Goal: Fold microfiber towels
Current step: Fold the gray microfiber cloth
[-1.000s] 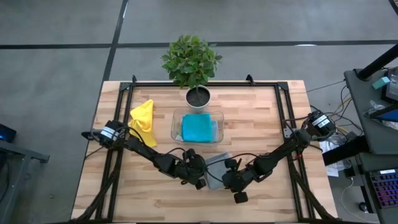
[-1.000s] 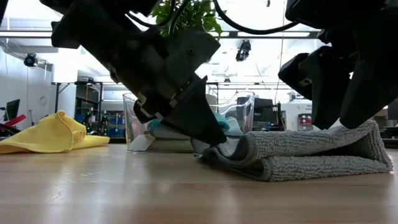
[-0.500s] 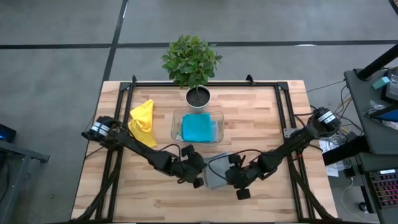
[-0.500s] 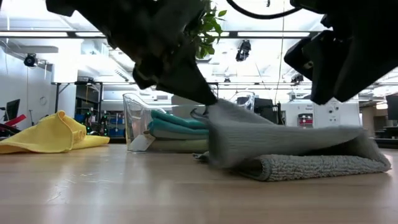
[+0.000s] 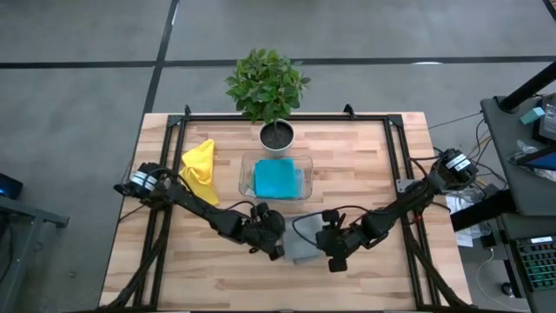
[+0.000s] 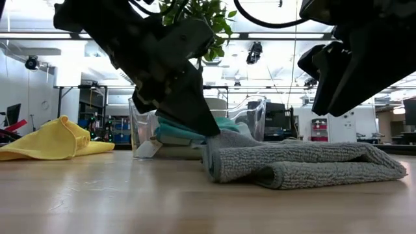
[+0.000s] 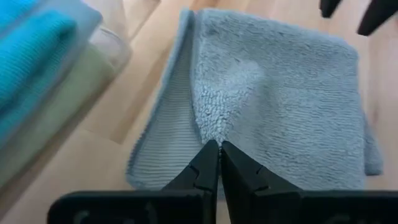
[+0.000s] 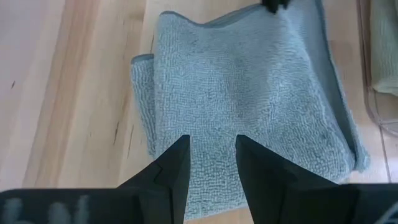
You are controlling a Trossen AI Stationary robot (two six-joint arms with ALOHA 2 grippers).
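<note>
4 towels [image 5: 302, 240] – 1 tray [image 5: 246, 174], 1 plant [image 5: 268, 85], 2 arms [image 5: 208, 217].

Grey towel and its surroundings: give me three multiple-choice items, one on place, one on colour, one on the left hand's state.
1. Where does the grey towel lie?
A. in the clear tray
B. on the table between the two hands
C. beside the plant pot

2. What colour is the cloth on top in the clear tray?
A. teal
B. red
C. yellow

3. How is the left hand?
A. wide open
B. out of view
C. shut at the grey towel's edge

Answers: 1 B, the high view shows it on bare wood. 2 A, the teal towel tops the stack. 3 C, the left wrist view shows the fingertips pressed together.
</note>
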